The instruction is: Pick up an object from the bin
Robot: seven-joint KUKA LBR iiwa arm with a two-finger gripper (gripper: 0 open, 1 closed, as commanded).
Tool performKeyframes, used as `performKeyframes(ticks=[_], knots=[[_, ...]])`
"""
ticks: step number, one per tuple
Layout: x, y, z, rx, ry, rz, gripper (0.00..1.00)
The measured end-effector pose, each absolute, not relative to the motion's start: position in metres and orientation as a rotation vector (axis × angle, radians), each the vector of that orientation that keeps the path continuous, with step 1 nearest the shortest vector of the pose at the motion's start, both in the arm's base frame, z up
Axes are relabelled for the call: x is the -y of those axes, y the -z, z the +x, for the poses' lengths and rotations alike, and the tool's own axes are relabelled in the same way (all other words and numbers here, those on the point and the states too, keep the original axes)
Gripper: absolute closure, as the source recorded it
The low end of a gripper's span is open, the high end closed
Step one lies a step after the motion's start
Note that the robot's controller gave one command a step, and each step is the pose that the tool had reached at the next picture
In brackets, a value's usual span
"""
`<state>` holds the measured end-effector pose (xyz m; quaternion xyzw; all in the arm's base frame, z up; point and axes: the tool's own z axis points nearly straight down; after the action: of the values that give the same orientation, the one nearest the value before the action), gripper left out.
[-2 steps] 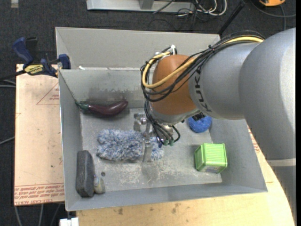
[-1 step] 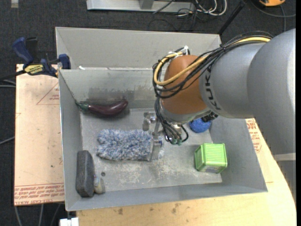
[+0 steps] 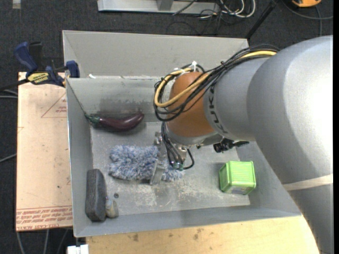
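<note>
A dark grey block (image 3: 95, 194) lay along the left wall of the grey bin (image 3: 175, 208), with a purple aubergine (image 3: 119, 121) by the back wall. In the middle, the gripper (image 3: 165, 167) was down at the right end of a fluffy blue-and-white cloth (image 3: 132, 162); whether the claw was open, closed or gripping the cloth could not be told. A green box (image 3: 237, 176) sat apart at right.

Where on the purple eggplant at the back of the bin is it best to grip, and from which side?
Likely its thick middle, from straight above, gripping across the narrow width. The eggplant lies flat, long axis left to right, stem at the left. The bin's back wall is near, so there is little room on the far side.
</note>
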<state>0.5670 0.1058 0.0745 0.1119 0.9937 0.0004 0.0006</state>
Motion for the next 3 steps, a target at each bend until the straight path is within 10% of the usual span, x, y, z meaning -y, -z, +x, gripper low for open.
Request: performKeyframes(ticks=[1, 3], knots=[[-0.0712, -0.0704, 0.5694, -3.133, 0.0, 0.204, 1.0], [-0.0715, -0.0735, 0.5683, -3.137, 0.0, 0.204, 1.0]])
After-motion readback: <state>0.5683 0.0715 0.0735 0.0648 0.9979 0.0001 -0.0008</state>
